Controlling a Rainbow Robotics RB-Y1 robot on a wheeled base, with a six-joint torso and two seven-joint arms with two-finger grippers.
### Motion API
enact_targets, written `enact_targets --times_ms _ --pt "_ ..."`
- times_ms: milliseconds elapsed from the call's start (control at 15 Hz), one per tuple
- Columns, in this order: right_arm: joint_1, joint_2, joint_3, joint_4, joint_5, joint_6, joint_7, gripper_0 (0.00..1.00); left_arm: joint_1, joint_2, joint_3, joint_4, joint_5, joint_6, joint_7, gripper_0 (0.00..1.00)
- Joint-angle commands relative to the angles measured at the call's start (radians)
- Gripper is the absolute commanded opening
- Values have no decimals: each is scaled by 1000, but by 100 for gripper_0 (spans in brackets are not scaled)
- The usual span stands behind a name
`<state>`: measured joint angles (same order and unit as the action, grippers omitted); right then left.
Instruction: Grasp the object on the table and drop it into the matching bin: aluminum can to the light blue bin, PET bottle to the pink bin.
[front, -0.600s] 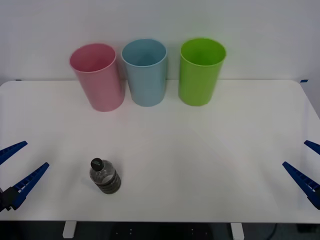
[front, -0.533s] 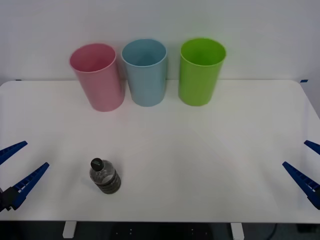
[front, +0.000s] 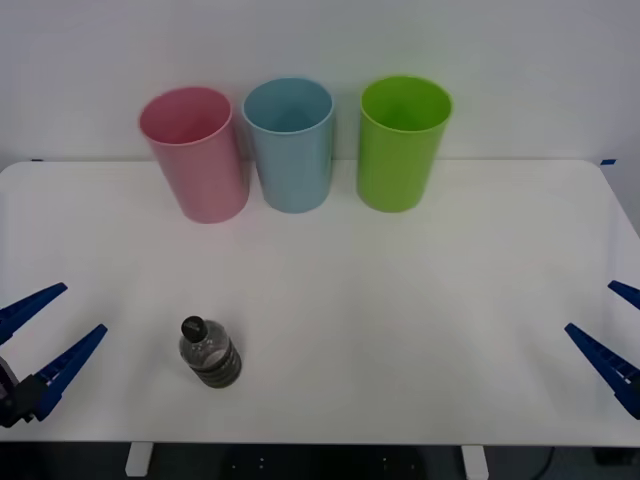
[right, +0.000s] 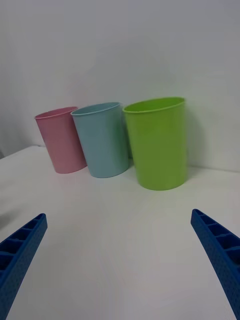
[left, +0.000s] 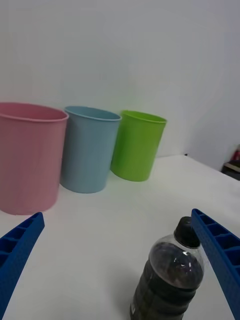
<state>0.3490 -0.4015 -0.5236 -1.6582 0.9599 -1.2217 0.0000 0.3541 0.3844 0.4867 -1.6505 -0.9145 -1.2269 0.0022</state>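
The white counter (front: 420, 330) spreads out in front of me, mostly bare, with three tall bins lined up along its far edge against the wall. The pink bin (front: 195, 152) stands on my left, the light blue bin (front: 291, 143) just beside it in the middle, and a green bin (front: 402, 141) on my right. All three are upright with their mouths open to the ceiling — set there, I judge, so that anything carried over can simply be let go from above.

My left hand (front: 38, 335) is held up at the near left corner, its blue fingers spread wide and aimed inward toward the PET bottle (front: 209, 352). From my left wrist the bottle (left: 170, 275) sits ahead between the two fingers but nearer one of them, not yet touched. My right hand (front: 612, 340) waits at the near right edge, fingers also apart, well away from the work.

The bottle stands upright on the near left part of the counter, black cap up, dark in its lower half. As it is plastic, the pink bin is where I judge it belongs — directly beyond it.
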Motion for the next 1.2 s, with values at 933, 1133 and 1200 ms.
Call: enact_targets --times_ms 933,1133,1200 --pt "0 0 0 0 0 0 0 100 19 -1 -23 47 -164 4 -93 100" --pt "0 0 0 0 0 0 0 100 -18 1 -65 80 -199 1 -151 100" --pt "0 0 0 0 0 0 0 100 -37 2 -77 112 -199 -11 -180 100"
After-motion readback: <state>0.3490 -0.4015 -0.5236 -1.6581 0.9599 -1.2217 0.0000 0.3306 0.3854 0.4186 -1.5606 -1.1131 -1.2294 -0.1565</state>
